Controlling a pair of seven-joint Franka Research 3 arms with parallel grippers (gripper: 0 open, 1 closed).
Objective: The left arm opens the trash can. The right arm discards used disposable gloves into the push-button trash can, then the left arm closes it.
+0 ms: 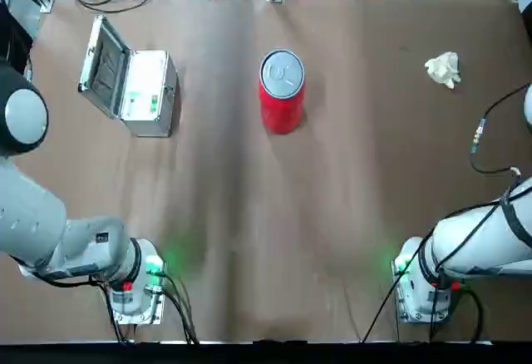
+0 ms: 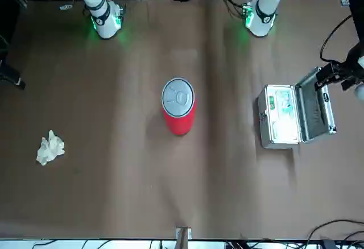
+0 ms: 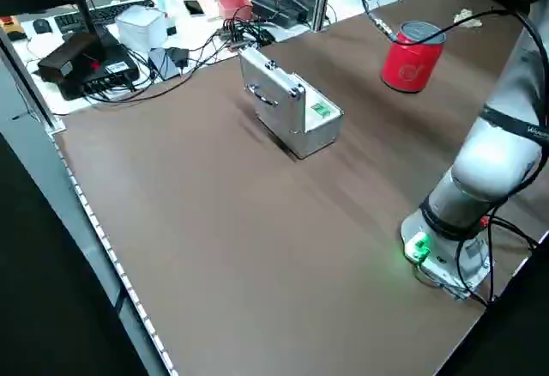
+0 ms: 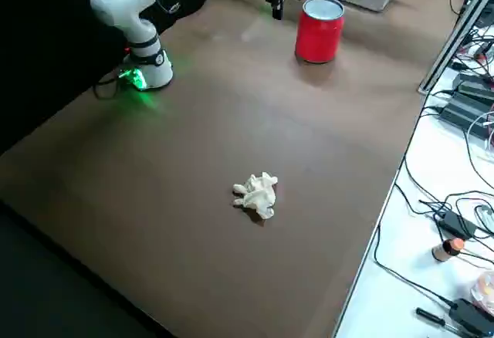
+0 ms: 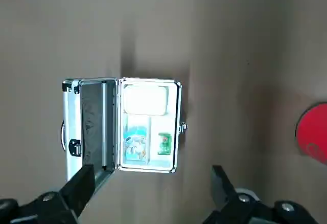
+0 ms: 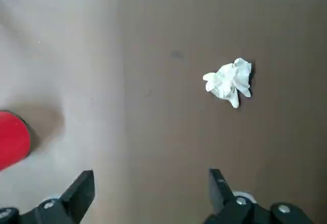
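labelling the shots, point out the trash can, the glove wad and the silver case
trash can [image 1: 281, 115]: top view, its red side wall
glove wad [image 4: 257, 194]: right side view, its crumpled middle
silver case [image 3: 323, 140]: left side view, its outer wall

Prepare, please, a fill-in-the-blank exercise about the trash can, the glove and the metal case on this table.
1. The cylindrical trash can with a round metal lid has a ____ body.
2. The crumpled off-white glove lies directly on the ____.
3. The silver rectangular metal case has its lid ____.
4. The right gripper's two fingers stand ____.

Missing words: red; table; open; apart.
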